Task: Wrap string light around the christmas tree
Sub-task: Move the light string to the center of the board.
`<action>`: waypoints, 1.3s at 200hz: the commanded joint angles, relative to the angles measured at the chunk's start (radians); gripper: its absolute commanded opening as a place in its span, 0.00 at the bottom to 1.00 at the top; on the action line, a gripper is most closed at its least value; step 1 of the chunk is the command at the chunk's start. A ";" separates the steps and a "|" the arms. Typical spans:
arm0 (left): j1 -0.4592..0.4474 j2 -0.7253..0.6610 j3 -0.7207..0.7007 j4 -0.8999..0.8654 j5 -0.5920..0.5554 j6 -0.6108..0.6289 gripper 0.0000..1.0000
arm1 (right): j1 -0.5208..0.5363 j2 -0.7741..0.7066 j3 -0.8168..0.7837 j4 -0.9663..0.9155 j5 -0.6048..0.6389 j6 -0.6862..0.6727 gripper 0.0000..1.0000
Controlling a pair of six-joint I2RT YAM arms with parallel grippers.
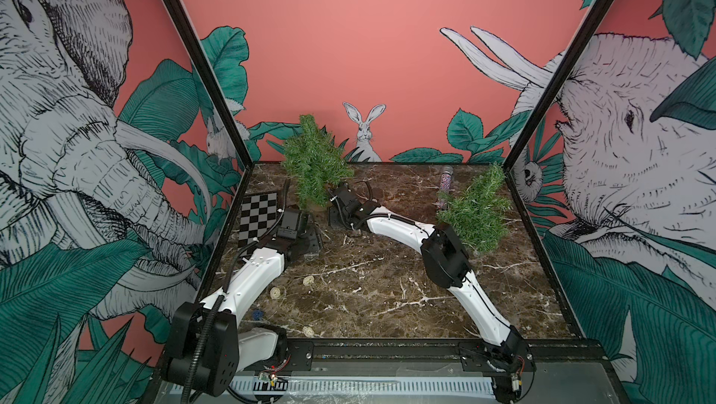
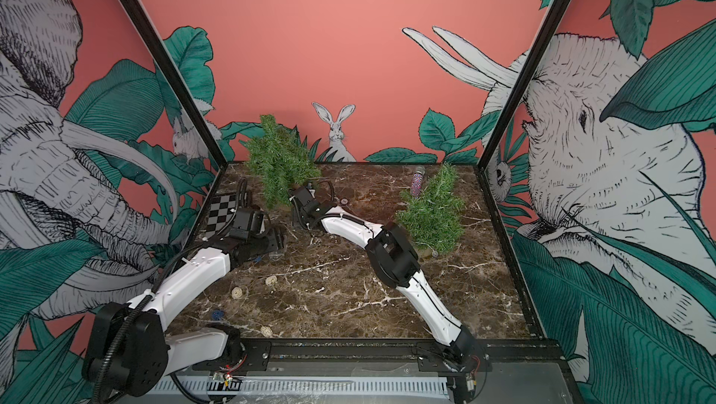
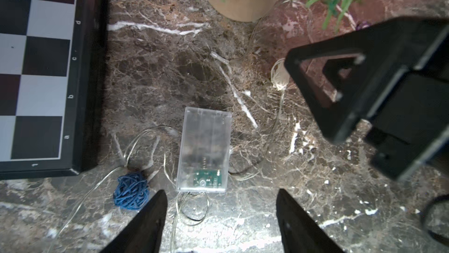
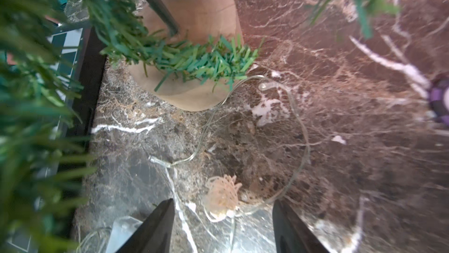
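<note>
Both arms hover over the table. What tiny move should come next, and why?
Probably lower the right fingers and close them on the cream ball light seen between them: they stand open and empty, and the string lies loose on the table beside the tree's wooden base, not around it.

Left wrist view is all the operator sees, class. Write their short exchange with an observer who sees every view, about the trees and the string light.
Operator: I see one wooden base. Is there another tree?
Observer: Yes, a second tree stands toward the right side.
Operator: What is the right gripper doing?
Observer: It is open, pointing down at a pale ball.
Operator: More of those?
Observer: Three more pale balls lie nearer the front edge.
</note>
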 commanded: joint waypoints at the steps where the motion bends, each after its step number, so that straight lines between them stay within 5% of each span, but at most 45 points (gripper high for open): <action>1: -0.001 -0.001 0.004 -0.003 -0.004 -0.016 0.72 | -0.008 0.055 0.074 -0.074 -0.018 0.068 0.65; 59: -0.001 -0.014 0.014 -0.021 -0.034 0.009 0.72 | -0.040 0.074 0.068 -0.070 -0.101 0.106 0.53; 105: -0.070 0.054 0.109 -0.126 -0.197 0.112 0.75 | -0.071 -0.079 -0.224 0.095 -0.150 0.084 0.33; 145: -0.118 0.200 0.178 -0.119 -0.166 0.146 0.80 | -0.090 -0.211 -0.437 0.175 -0.182 0.066 0.16; 260: -0.072 0.333 0.108 0.004 -0.123 0.091 0.78 | -0.095 -0.300 -0.594 0.280 -0.244 0.061 0.14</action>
